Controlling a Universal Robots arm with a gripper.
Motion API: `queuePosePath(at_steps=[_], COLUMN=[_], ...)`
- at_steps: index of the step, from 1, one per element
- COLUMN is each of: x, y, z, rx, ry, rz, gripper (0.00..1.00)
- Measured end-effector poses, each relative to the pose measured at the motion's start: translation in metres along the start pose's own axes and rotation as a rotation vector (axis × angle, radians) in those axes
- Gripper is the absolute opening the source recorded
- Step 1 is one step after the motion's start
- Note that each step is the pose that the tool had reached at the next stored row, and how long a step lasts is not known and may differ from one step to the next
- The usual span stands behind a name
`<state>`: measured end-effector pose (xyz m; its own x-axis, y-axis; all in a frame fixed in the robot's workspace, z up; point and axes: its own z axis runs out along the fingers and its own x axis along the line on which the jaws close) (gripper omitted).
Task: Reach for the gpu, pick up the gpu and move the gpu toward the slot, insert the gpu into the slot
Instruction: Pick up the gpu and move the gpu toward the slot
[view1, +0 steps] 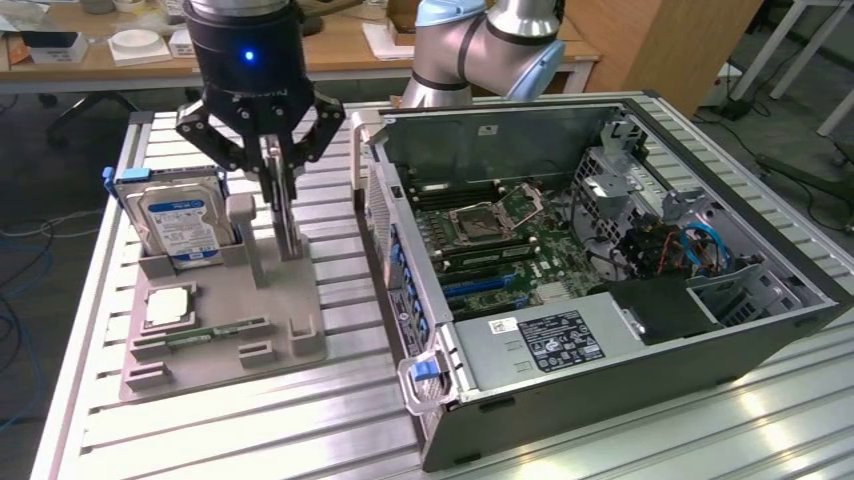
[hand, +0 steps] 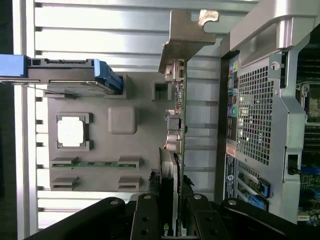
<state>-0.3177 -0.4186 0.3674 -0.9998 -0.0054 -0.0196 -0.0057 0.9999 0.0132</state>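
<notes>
Robotics laboratory bench: slatted aluminium table (view1: 200, 430) carrying an opened computer tower (view1: 601, 395) and a grey parts fixture (view1: 254, 300), robot arm (view1: 467, 50) behind, wooden desk (view1: 334, 55) and floor cables (view1: 787, 150) beyond

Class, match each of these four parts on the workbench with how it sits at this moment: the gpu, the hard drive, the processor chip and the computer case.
Things:
1. gpu
2. hard drive
3. processor chip
4. computer case

States:
A. lies flat in a square recess of the grey holder
B. lies on its side with the panel off, at the exterior view's right
C. stands on edge, clamped between the jaws of the gripper
D. stands upright in the grey holder, blue label showing

Pairs: 1-C, 2-D, 3-A, 4-B
</notes>
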Motion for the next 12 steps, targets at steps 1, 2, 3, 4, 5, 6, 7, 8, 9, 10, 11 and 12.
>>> queuePosePath(at_steps=[1, 2, 3, 4, 5, 6, 7, 8, 9, 10, 11, 12], x=[0.0, 0.0, 0.0, 0.0, 0.0, 0.0, 0.0, 0.0, 0.0, 0.0, -0.001, -0.001], y=[0.0, 0.0001, 0.0001, 0.0001, 0.0002, 0.0002, 0.0002, 0.0002, 0.0003, 0.0003, 0.0003, 0.0003], z=[-0.0025, -0.005, -0.0076, -0.0099, -0.0124, -0.0145, -0.0165, -0.0185, -0.0205, -0.0226, -0.0247, -0.0268], rx=[0.0, 0.0, 0.0, 0.0, 0.0, 0.0, 0.0001, 0.0, 0.0, -0.0001, 0.0, 0.0], ry=[0.0001, 0.0, 0.0, 0.0001, 0.0001, 0.0, 0.0001, 0.0001, 0.0, 0.0001, 0.0001, 0.0001], rz=[0.0, 0.0, 0.0, 0.0, 0.0, 0.0, 0.0, 0.0, 0.0, 0.0, 0.0, 0.0], gripper=[0.27, 0.27, 0.27, 0.27, 0.27, 0.27, 0.27, 0.27, 0.27, 0.27, 0.27, 0.27])
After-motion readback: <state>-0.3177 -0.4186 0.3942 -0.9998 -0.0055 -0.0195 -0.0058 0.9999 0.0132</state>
